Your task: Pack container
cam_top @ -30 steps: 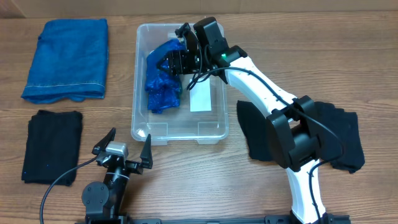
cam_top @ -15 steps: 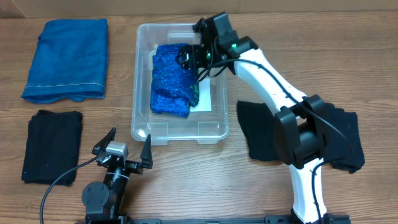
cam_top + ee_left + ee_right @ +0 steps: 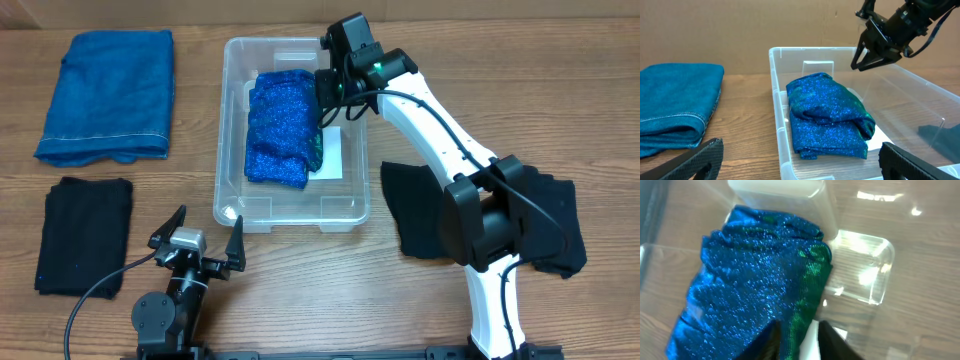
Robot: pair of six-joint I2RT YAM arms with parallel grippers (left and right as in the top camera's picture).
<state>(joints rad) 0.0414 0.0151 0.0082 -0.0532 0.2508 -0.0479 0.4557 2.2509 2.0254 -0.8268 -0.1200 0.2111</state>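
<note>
Blue sparkly cloth (image 3: 282,125) now lying in container (image 3: 290,216); right gripper (image 3: 799,342) still closing, narrow, empty. Left gripper (image 3: 208,226) gaping wide. Towel (image 3: 105,95), black cloths (image 3: 85,235) waiting.

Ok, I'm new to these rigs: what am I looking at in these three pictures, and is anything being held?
Two robot arms sit at a wooden table, each ending in a two-finger gripper. One picture looks down from above. The other two come from small cameras on the wrists. In the middle stands a clear container with a sparkly cloth lying inside. The right gripper hangs above that cloth, clear of it. The left gripper sits near the front edge, fingers wide apart. Also on the table are a folded blue cloth, a black cloth nearer the arms, and a second black cloth under the right arm. Neither gripper holds anything.
</note>
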